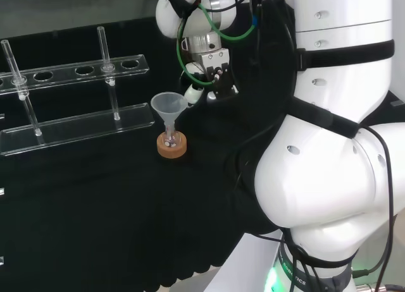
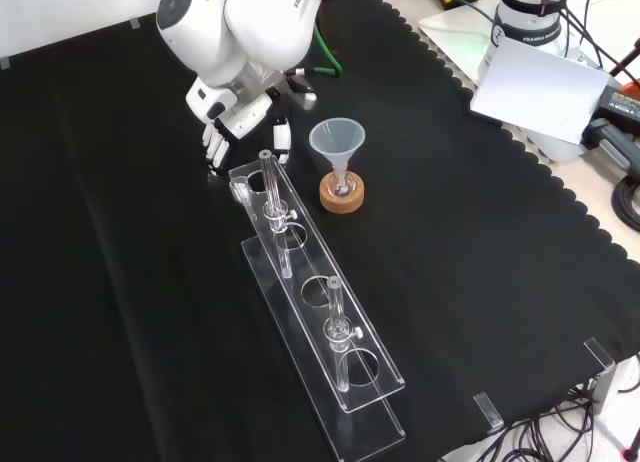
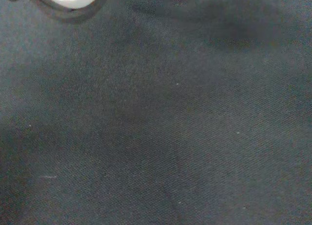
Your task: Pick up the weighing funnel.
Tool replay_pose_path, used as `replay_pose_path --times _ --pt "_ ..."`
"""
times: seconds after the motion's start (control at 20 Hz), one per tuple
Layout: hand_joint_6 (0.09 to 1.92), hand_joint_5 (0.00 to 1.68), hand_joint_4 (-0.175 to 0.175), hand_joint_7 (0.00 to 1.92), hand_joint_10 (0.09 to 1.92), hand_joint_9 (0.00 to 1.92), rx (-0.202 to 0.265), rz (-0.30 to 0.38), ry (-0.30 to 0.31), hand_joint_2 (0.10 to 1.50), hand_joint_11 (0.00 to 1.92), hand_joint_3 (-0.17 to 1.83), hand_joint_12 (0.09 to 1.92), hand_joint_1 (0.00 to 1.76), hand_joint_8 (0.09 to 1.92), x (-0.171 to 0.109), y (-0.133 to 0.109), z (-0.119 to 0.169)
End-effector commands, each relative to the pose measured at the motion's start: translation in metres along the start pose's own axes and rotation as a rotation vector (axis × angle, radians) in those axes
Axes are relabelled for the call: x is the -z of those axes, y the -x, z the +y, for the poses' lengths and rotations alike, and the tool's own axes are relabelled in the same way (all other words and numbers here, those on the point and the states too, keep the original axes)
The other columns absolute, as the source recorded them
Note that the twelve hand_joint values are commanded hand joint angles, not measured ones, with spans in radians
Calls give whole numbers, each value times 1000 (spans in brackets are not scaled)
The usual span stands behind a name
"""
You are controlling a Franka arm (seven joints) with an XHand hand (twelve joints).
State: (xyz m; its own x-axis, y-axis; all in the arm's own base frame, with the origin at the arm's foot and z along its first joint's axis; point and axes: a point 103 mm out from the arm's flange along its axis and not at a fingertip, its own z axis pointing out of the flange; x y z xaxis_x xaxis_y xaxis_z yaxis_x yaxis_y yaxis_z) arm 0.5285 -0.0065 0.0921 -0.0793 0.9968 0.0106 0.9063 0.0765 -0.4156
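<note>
I have the hand [image 2: 226, 124] low over the cloth [image 2: 140, 312] in the front view, just above the far end of the clear rack [image 2: 322, 327] and left of the funnel [image 2: 337, 142] on its cork ring [image 2: 342, 195]; its fingers [image 2: 214, 150] hang fairly straight with the thumb apart, holding nothing I can see. A faint clear shape beside the rack's end, just under the fingers, is probably the weighing funnel [image 2: 238, 190], though I cannot be sure. I judge this the approach: next I must settle down and close around that piece without knocking the rack

light: bright, even | shadows: soft on cloth [image 2: 120, 282] | wrist view — dim, shadowed
</note>
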Motion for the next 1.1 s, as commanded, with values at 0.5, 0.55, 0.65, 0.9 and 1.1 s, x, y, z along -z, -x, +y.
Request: replay_pose_path --times 0.5,0.55,0.65,0.9,1.1 --pt "129 605 -23 457 579 736 -31 -24 20 688 548 410 1274 819 736 -8 -6 15" --pt "132 609 -23 459 578 738 -30 -26 18 688 550 412 1274 821 735 -9 -6 16" --pt "145 628 -21 463 577 741 -29 -29 13 688 551 415 1272 823 734 -10 -5 17" --pt "335 619 -16 483 541 764 -34 -29 17 670 560 455 1260 830 710 -10 -4 17" --pt "557 575 -12 490 537 771 -42 -20 34 664 564 474 1264 837 715 -14 3 19"
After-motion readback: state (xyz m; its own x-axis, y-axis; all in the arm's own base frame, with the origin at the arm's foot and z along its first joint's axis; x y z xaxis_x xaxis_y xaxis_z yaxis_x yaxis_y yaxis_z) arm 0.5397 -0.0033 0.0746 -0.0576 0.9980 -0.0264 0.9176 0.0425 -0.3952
